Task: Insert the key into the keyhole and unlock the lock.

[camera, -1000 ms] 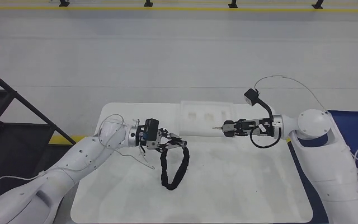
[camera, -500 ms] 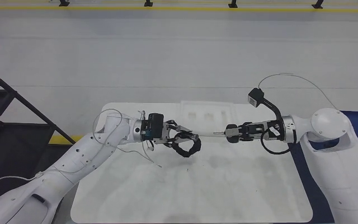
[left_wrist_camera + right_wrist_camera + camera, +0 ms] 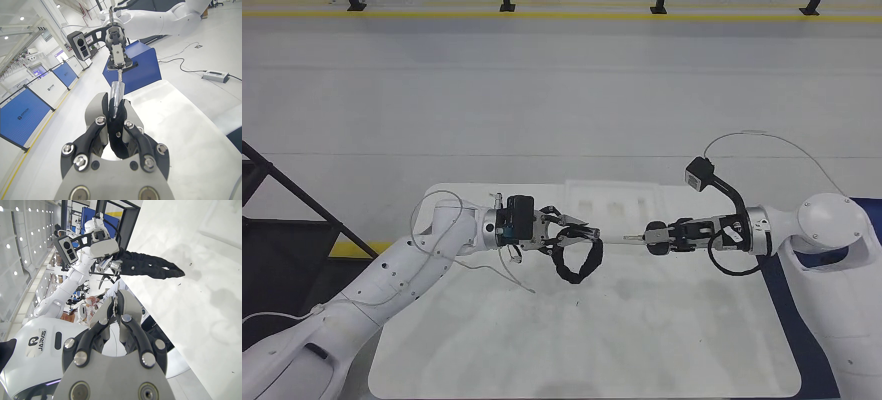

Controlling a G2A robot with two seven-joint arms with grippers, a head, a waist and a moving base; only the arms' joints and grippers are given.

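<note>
One lock [image 3: 117, 89], clamped in the left end effector [image 3: 115, 100], hangs above the tabletop [image 3: 642, 340]; one key [image 3: 119, 75], pinched in the right end effector [image 3: 116, 297], points at its cylinder, near it

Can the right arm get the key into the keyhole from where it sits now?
Probably yes: the left gripper holds the lock with its keyhole facing the key in the right gripper, with nothing between them.
</note>
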